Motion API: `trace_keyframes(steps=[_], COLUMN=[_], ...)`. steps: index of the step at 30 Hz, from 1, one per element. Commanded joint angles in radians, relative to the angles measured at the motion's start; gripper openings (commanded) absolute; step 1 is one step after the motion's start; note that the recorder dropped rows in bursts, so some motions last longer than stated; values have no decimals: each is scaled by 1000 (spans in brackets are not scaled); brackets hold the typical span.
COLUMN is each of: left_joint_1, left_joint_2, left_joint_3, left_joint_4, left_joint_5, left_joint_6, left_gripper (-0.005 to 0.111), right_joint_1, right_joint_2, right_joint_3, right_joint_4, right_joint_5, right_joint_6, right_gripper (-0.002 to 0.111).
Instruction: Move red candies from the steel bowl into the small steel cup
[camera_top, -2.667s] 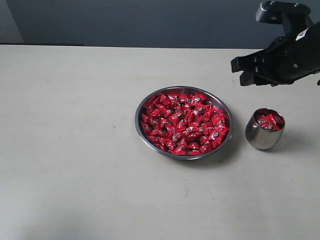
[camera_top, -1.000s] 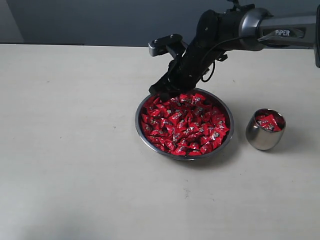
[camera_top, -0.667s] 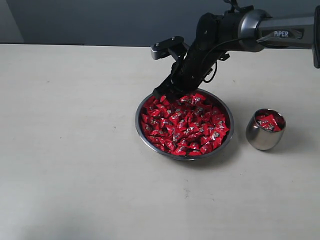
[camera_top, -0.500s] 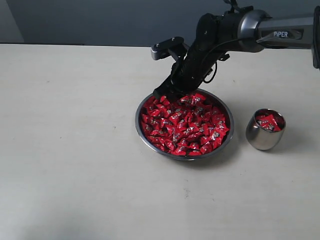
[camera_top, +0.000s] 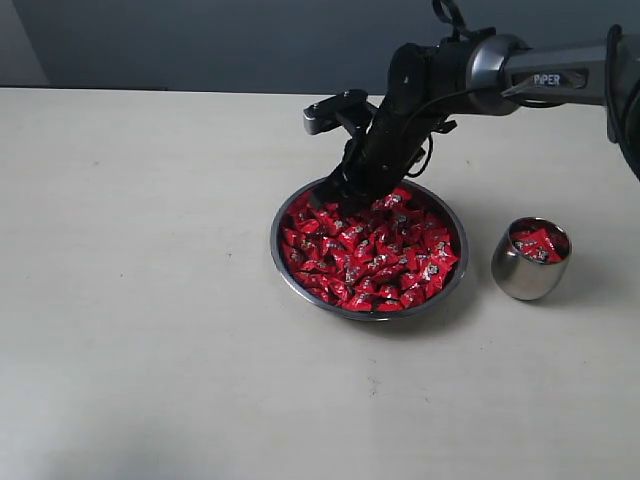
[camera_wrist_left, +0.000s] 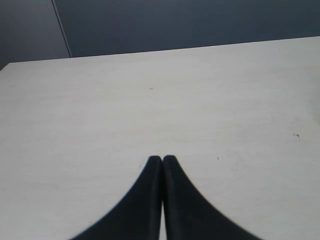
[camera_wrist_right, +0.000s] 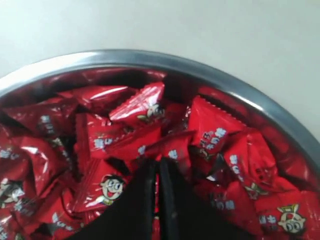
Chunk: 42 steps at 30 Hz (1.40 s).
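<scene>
In steel bowl (camera_top: 273, 246): right end effector (camera_top: 337, 197) pinched shut amid red candies (camera_top: 378, 256); arm (camera_top: 520, 72) marked "PIPER".

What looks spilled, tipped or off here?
Nothing stands out. The red candies sit only in the steel bowl and the small steel cup, none on the table; the cup stands upright.

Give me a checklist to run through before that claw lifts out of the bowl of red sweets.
1. Right claw tips down among the red candies in the steel bowl: ok.
2. Right claw closed, fingers together: ok.
3. A candy actually pinched between them: cannot tell.
4. Small steel cup upright beside the bowl, a few candies inside: ok.
5. Left claw shut over bare table, away from the bowl: ok.
</scene>
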Motion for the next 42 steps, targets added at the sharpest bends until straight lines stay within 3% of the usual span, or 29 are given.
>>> trace_keyframes(steps=[1,15,16,19,20,24,29,42], left_joint_1=[-5,-5,-5,-5,-5,-5,-5,-5], left_joint_2=[-5,-5,-5,-5,-5,-5,-5,-5], left_joint_3=[2,2,2,2,2,2,2,2], left_joint_4=[2,2,2,2,2,2,2,2], left_joint_5=[-10,-10,-10,-10,-10,-10,-10,-10], left_joint_6=[-2,-2,-2,-2,-2,-2,-2,-2], left_gripper=[0,0,0,0,0,0,0,0], right_joint_1=[3,3,3,9,9,9,9,9], right_joint_2=[-17,-90,-90,-77,-77,-63,-22,23], right_joint_3=[-6,-15,-23,-54,-54,-54,-54,-54], right_joint_4=[-48,-37,-35,0,3,-5,-5,-14], right_joint_5=[0,27,39,68,60,42,35,-10], right_joint_6=[25,49,49,49,49,49,49,49], right_gripper=[-1,0,3,36,38,23,35,35])
